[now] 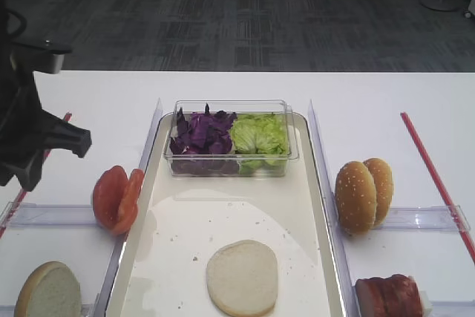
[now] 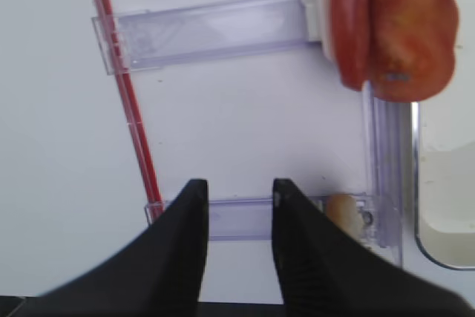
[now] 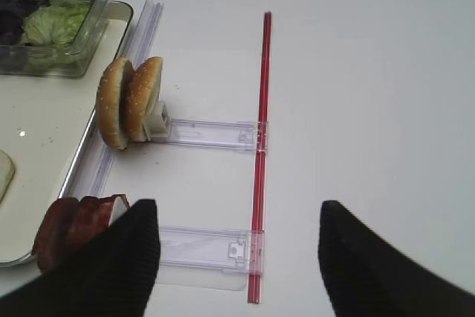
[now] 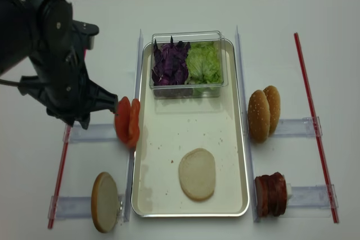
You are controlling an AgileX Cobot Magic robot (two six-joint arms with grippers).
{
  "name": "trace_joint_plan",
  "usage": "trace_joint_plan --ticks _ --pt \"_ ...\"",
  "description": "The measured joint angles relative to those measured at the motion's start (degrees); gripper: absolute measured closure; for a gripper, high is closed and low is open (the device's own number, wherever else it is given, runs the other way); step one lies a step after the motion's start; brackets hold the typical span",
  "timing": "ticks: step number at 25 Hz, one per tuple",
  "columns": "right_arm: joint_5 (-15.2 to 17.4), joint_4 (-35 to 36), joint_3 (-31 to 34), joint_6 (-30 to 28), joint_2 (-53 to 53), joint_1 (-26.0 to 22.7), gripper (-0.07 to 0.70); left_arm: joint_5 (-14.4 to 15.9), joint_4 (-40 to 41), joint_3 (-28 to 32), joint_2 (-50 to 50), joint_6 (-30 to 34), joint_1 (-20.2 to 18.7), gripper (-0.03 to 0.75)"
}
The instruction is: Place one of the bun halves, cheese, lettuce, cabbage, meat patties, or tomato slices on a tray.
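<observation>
One bun half (image 4: pixel 197 173) lies flat on the tray (image 4: pixel 169 139); left fingers (image 2: pixel 182 220) are narrowly parted, empty; right fingers (image 3: pixel 141 243) are spread wide.

Left tool (image 2: pixel 237 209) slightly parted, empty, above clear holder (image 2: pixel 282 217), tomato slices (image 2: pixel 393 27) top right, red strip (image 2: pixel 122 87) left

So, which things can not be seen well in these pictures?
- Left gripper: partly cut off by the first high view's left edge.
- Right gripper: absent from both high views.
- Meat patties: cut off by the first high view's bottom edge.
- Tomato slices: cut by the left wrist view's top edge.
</observation>
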Motion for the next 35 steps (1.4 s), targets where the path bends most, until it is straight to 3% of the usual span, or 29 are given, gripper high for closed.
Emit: trace_joint_plan --ticks 7,13,22,35 --pt "0.00 0.00 0.00 0.00 0.00 0.00 0.143 0.14 -2.94 0.00 -1.15 5.74 9.83 0.517" --pt "0.00 0.00 0.00 0.00 0.00 0.00 0.143 0.25 -4.43 0.21 -1.18 8.83 14.34 0.517" --pt "0.00 0.00 0.00 0.08 0.00 0.00 0.143 0.14 -5.83 9.45 -8.17 9.32 14.81 0.517" --pt "0.00 0.00 0.00 0.12 0.00 0.00 0.143 0.83 -6.08 20.91 -32.17 9.32 14.81 0.518"
